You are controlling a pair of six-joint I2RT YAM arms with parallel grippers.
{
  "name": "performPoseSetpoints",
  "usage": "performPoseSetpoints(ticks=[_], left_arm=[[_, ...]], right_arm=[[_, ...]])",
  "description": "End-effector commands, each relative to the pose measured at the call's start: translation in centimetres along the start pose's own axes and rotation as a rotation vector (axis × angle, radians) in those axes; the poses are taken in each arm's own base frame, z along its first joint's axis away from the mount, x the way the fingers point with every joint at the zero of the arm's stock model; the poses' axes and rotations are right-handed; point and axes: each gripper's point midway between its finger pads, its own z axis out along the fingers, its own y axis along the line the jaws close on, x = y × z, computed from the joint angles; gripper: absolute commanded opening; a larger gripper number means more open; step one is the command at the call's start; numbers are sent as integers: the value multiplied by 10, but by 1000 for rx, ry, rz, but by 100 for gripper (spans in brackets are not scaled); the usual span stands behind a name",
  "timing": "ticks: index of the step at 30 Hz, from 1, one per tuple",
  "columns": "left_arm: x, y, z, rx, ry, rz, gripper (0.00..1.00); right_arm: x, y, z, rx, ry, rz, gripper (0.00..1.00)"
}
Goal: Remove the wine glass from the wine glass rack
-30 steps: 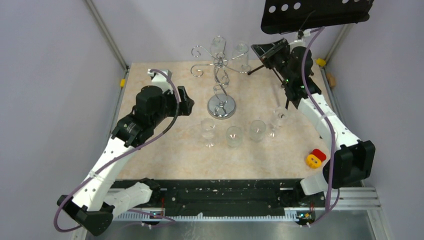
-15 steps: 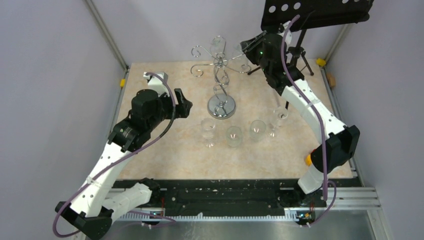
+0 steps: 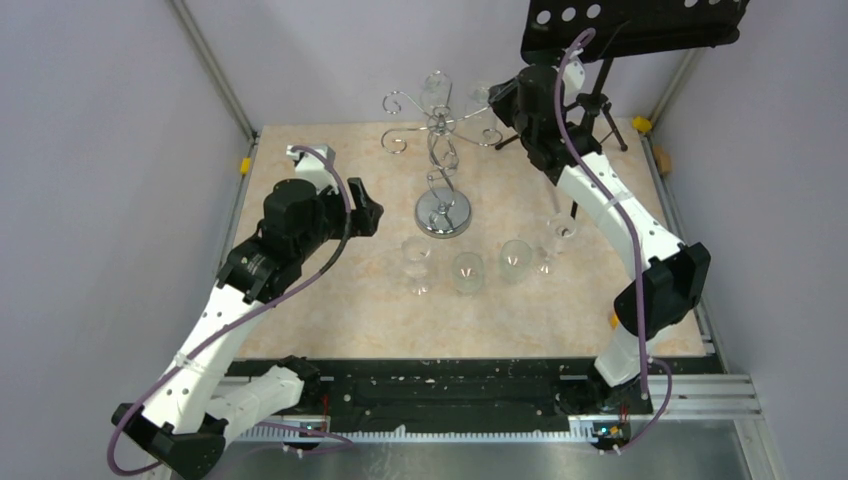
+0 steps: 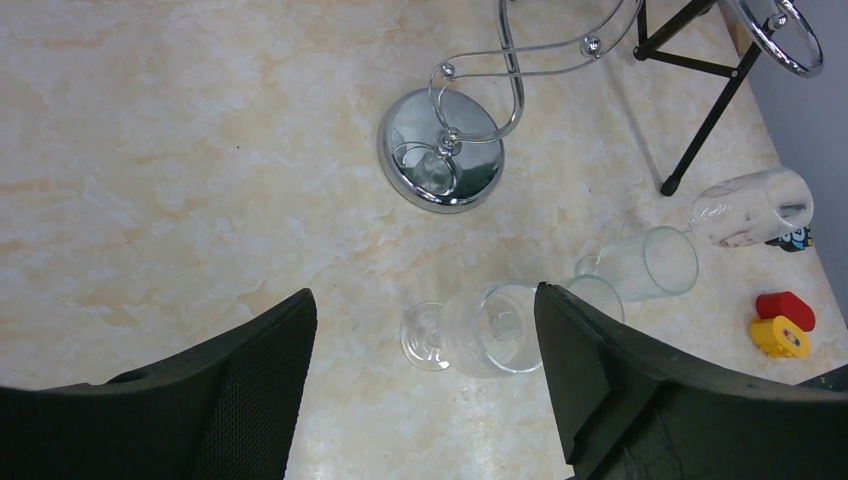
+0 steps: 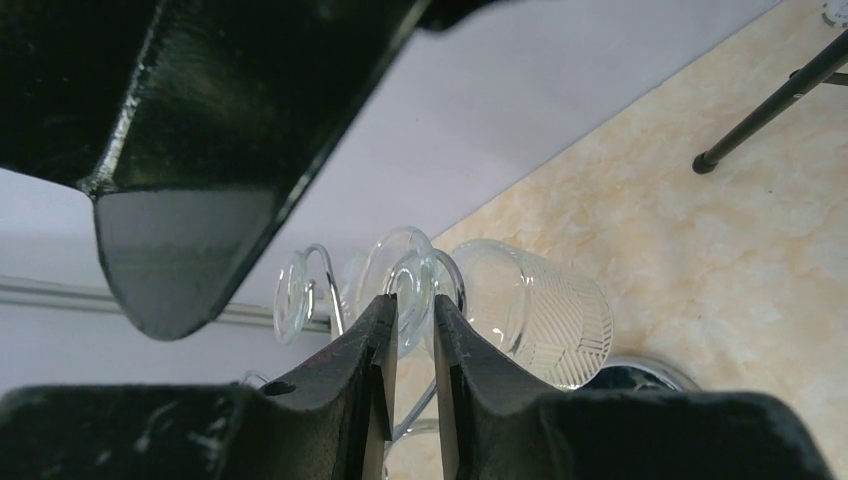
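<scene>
Right gripper [image 5: 411, 300] just moved over to the wine glass rack [image 3: 440, 150] by the table's [image 3: 330, 290] far edge. Left gripper [image 4: 422, 300] idles wide open, empty, keeping clear. Wine glass [image 5: 540, 315] hangs foot-up on the rack's right curl, with the right jaws nearly shut by its stem; grip unclear.

Tabletop [image 3: 330, 310] beige, marbled like stone, matt; closed in on three sides by plain pale lilac-grey walls [image 3: 90, 150], with bare aluminium posts [image 3: 212, 70] rising at the two far corners and a yellow clip [image 3: 245, 165] at the foot of each. Black music stand [image 3: 640, 22] at far right, perforated desk up high, thin tripod legs [image 4: 710, 127] planted on the marbled surface; metal rail [image 3: 450, 432] along the near edge. Light even and soft, shadows faint.
</scene>
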Motion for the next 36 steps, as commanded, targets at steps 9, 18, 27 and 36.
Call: performPoseSetpoints(ticks=[9,18,27,36], left_arm=[[-11,-2,-5,21,-53,-15,83],[-12,-1,-7,22,-58,-17,83],[-12,1,-9,20,-59,-16,83],[-12,2,-13,17,-67,-19,83]], right_arm=[[8,13,11,-19,12,43,25],[10,29,6,-108,13,166,24],[20,32,10,-138,38,228,23],[12,26,6,-141,-25,289,8]])
